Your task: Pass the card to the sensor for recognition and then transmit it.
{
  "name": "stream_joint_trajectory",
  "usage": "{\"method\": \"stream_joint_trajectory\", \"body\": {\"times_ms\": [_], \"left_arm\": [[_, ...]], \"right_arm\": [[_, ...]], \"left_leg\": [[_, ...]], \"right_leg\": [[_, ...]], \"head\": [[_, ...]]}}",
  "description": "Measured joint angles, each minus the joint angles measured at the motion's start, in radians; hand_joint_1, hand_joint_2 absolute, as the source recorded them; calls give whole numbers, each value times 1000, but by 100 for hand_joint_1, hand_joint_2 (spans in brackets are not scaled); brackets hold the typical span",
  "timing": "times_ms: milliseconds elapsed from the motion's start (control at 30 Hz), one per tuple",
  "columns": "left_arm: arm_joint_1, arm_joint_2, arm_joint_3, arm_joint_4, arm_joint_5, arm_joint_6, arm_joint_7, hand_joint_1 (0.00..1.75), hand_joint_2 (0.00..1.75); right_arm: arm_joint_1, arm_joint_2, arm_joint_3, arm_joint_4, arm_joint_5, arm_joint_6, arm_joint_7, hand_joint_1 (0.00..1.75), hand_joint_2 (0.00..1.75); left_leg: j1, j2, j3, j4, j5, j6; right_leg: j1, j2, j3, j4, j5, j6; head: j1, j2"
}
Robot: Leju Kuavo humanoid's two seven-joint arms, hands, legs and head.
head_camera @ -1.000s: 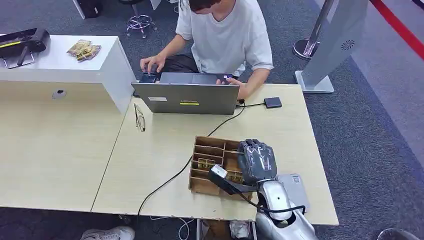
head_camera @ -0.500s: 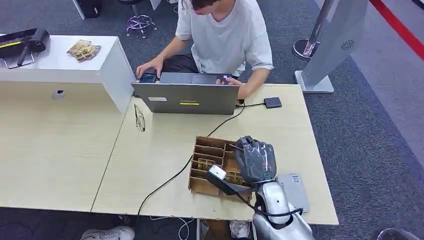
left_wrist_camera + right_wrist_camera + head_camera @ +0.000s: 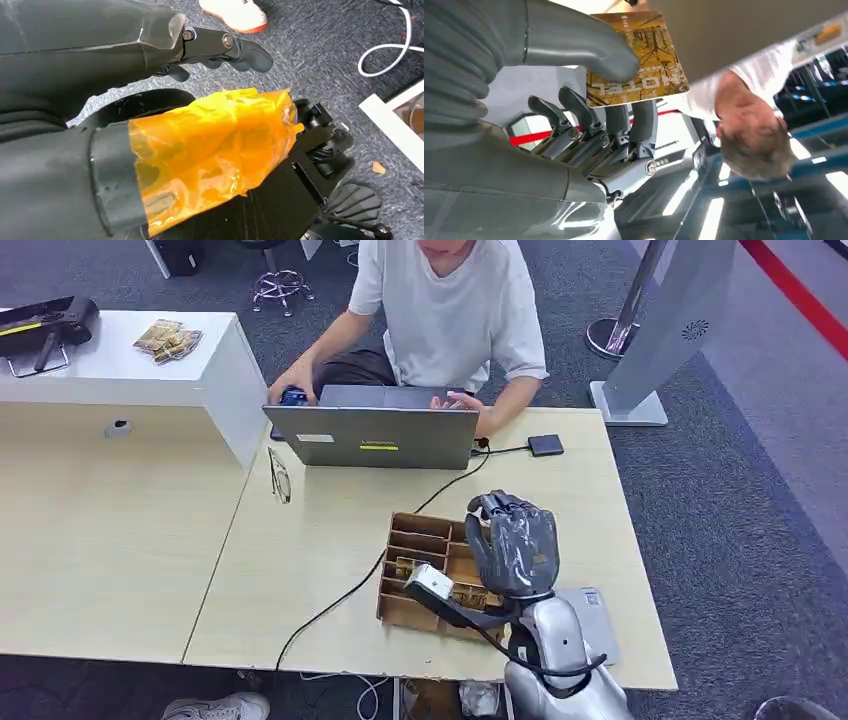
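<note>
Right hand [image 3: 574, 125] pinches the card [image 3: 636, 57] between thumb and fingers [image 3: 644, 117]; left hand's [image 3: 150, 60] fingers hang loosely apart.

- The right hand [image 3: 512, 545] has a glossy dark grey back with lighter reflections and segmented fingers.
- In the right wrist view the right hand [image 3: 589, 125] shows a thick pale grey thumb [image 3: 574, 47], a grey ribbed cover [image 3: 459, 55] and darker metallic fingers [image 3: 574, 107] with small round screws at the hinges.
- The right forearm [image 3: 555, 650] is a rounded silver shell.
- A black cable [image 3: 545, 665] loops across that forearm.
- A small white-and-black camera module [image 3: 432, 585] sits on a black bracket beside the wrist.
- The left hand [image 3: 215, 45] has dark, matte fingers with visible screw heads.
</note>
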Motion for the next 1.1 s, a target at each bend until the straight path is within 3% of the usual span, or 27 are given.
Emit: {"method": "stream_joint_trajectory", "body": {"times_ms": [467,1100], "left_arm": [[0,0,0,0,13,2,-11,0,0],[-2,-1,-7,0,-11,-7,-9,0,0]], "right_arm": [[-5,0,33,-112,-11,-6,-22,175,175],[-98,22,49,-116,-10,20,-14,175,175]], "left_leg": [[0,0,0,0,0,0],[0,0,0,0,0,0]], "right_leg": [[0,0,0,0,0,0],[0,0,0,0,0,0]], "head": [[0,0],[0,0]]}}
